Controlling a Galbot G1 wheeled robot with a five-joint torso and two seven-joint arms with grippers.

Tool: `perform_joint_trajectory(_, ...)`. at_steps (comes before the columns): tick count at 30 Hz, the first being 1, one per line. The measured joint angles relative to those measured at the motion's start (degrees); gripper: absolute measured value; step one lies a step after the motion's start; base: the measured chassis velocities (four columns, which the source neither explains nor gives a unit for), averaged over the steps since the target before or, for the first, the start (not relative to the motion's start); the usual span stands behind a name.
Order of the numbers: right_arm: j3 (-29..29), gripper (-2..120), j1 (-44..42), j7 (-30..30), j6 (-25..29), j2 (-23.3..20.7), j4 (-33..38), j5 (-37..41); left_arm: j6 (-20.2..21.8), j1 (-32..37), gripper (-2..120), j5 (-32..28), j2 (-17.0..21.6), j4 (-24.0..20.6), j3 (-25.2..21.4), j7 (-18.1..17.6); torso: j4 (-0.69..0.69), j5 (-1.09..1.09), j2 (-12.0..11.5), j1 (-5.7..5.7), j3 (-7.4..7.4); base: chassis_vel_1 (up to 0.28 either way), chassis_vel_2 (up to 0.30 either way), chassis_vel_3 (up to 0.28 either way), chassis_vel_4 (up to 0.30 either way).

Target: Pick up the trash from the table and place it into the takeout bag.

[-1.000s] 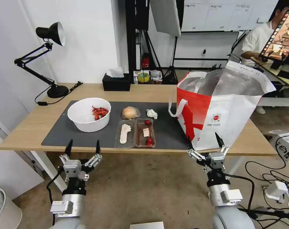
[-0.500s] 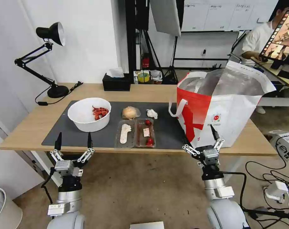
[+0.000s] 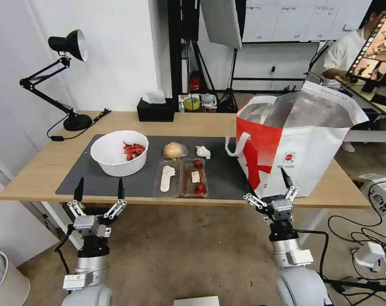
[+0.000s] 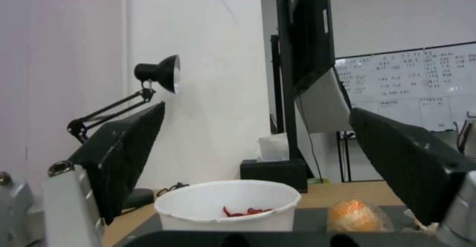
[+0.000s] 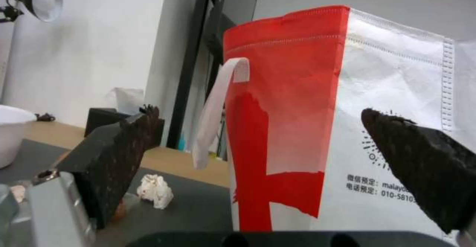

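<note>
While both arms are hovering just off the near edge of the table (image 3: 40,170), the takeout bag (image 3: 303,153) is standing open at its right end. On the grey mat (image 3: 226,174) are lying the white bowl (image 3: 118,158), the clear tray (image 3: 182,177), the wrapped bun (image 3: 174,150) and the crumpled tissue (image 3: 203,151). A desk lamp (image 3: 67,46) and black tissue box (image 3: 155,111) are sitting behind. The left gripper (image 3: 99,190) and right gripper (image 3: 265,184) are holding their jaws spread, empty.
</note>
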Motion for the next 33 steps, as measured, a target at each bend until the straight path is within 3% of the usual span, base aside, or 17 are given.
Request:
perform_joint_trajectory(7, 0.0, 100, 0.0, -0.2, 0.0, 0.0, 0.1, 0.1, 0.1, 0.4, 100, -0.4, 0.0, -0.5, 0.3, 0.1, 0.00, 0.00, 0.0, 0.00, 0.00, 0.000, 0.000, 0.000, 0.000)
perform_joint_trajectory(23, 0.0, 100, -0.4, -0.3, 0.0, -0.1, 0.1, 0.3, 5.2, 0.6, 100, -8.2, 0.2, -3.0, 4.2, -0.2, 0.00, 0.00, 0.0, 0.00, 0.00, 0.000, 0.000, 0.000, 0.000)
perform_joint_trajectory(28, 0.0, 100, -0.4, -0.3, 0.0, -0.1, 0.0, 0.3, 8.7, 0.6, 100, -13.7, 0.3, -4.2, 6.6, -0.3, 0.00, 0.00, 0.0, 0.00, 0.00, 0.000, 0.000, 0.000, 0.000)
perform_joint_trajectory(33, 0.2, 100, -0.5, -0.3, 0.0, -0.3, 0.0, 0.4, 14.7, 0.2, 100, -19.7, 1.2, -6.1, 10.4, -3.7, 0.00, 0.01, 0.0, 0.00, 0.00, 0.000, 0.000, 0.000, 0.000)
